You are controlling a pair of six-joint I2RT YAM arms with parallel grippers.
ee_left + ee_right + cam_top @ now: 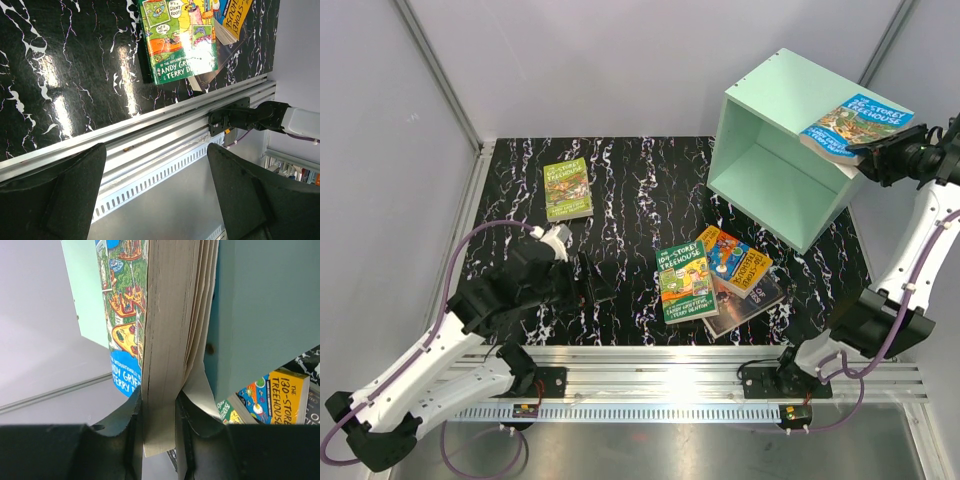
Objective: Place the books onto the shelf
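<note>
The mint-green shelf (pixel 780 150) stands at the back right, its open face towards the front left. My right gripper (pixel 868 150) is shut on the edge of a blue Treehouse book (pixel 855 125), which lies on the shelf's top right corner. In the right wrist view, the gripper (pixel 160 425) pinches that book's page block (pixel 165 315) beside the shelf wall (pixel 265 315). A lime-green book (pixel 567 189) lies at the back left. A green book (pixel 687 282), an orange-blue one (pixel 735 260) and a dark one (pixel 750 298) overlap mid-table. My left gripper (pixel 598 282) hangs open and empty left of that pile.
An aluminium rail (pixel 700 365) runs along the table's near edge and carries both arm bases. The left wrist view shows the rail (pixel 150 145), the green book (pixel 180 40) and the right arm's base (pixel 240 117). Grey walls and frame posts enclose the table.
</note>
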